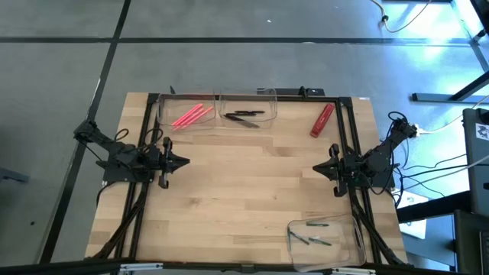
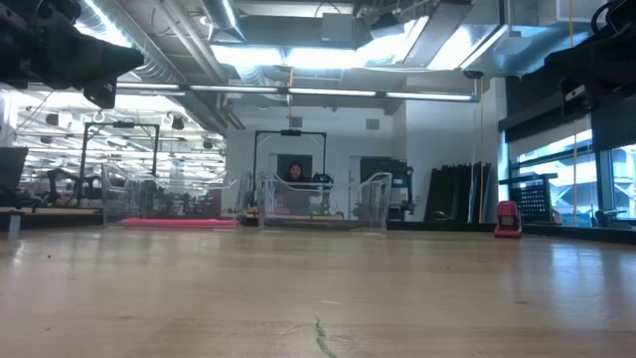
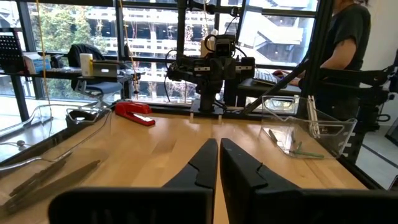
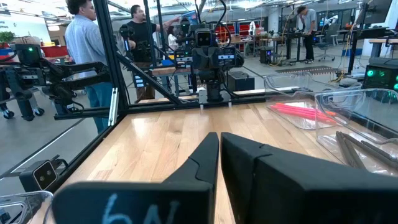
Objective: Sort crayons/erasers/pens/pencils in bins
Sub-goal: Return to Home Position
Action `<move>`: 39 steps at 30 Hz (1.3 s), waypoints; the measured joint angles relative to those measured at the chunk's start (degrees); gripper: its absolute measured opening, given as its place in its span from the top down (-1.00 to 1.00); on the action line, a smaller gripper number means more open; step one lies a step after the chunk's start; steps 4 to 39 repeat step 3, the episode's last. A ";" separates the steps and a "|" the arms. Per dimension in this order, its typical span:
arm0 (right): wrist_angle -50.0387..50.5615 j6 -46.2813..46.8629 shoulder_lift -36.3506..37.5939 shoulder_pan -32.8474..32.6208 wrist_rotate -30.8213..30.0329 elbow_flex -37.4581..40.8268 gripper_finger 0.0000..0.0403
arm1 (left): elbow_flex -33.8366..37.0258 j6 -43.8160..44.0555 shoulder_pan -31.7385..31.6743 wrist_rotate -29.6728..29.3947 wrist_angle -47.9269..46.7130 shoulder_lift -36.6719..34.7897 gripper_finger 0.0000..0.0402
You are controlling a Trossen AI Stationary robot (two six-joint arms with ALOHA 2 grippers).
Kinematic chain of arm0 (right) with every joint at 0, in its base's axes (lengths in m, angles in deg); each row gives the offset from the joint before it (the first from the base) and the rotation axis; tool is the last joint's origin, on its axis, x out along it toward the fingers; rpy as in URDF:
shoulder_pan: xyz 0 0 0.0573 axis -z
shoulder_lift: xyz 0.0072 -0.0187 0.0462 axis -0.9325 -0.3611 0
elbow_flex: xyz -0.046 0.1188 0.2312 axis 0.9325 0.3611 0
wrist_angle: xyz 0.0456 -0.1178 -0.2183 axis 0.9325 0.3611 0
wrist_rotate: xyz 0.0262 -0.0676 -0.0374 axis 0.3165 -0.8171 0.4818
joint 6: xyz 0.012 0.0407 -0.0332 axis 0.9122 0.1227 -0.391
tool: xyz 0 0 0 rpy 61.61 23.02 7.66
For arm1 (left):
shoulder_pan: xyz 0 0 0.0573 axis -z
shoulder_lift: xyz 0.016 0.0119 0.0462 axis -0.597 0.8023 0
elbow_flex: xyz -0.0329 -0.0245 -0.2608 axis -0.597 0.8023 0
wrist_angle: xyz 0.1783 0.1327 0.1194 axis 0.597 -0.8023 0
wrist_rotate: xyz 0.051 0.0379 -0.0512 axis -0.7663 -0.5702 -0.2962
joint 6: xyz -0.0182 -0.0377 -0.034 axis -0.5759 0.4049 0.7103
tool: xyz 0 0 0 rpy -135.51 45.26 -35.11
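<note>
- My left claw (image 1: 183,162) hangs above the left side of the bench (image 1: 244,195), pointing toward the middle. Its two fingers are pressed together with only a thin slit between them, and they hold nothing.
- My right claw (image 1: 317,169) hangs above the right side of the bench, facing the left one. It is also pressed together and holds nothing.
- The two claws are well apart, with bare wood between them.
- Seen from above, the top-left bin (image 1: 161,111) sits at the bench's top edge and holds the pink crayons (image 1: 191,116), which lie in a slanted bunch.
- The top-middle bin (image 1: 273,103) sits just beside it on the right and holds the black pens (image 1: 246,117).
- The bottom-right bin (image 1: 345,229) sits near the bench's bottom-right corner, below my right arm. The green-grey crayons (image 1: 313,235) lie loose on its floor.
- A red stapler (image 1: 322,120) lies slanted on the bench to the right of the top-middle bin, outside every bin.
- No stick lies loose on the open wood.
- Past the bench, my left wrist view shows a person (image 3: 348,37) standing at a desk.
</note>
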 joint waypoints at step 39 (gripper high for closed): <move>-0.01 0.00 0.00 -0.02 0.00 0.00 0.90 | 0.00 0.01 0.00 0.00 0.00 0.00 0.97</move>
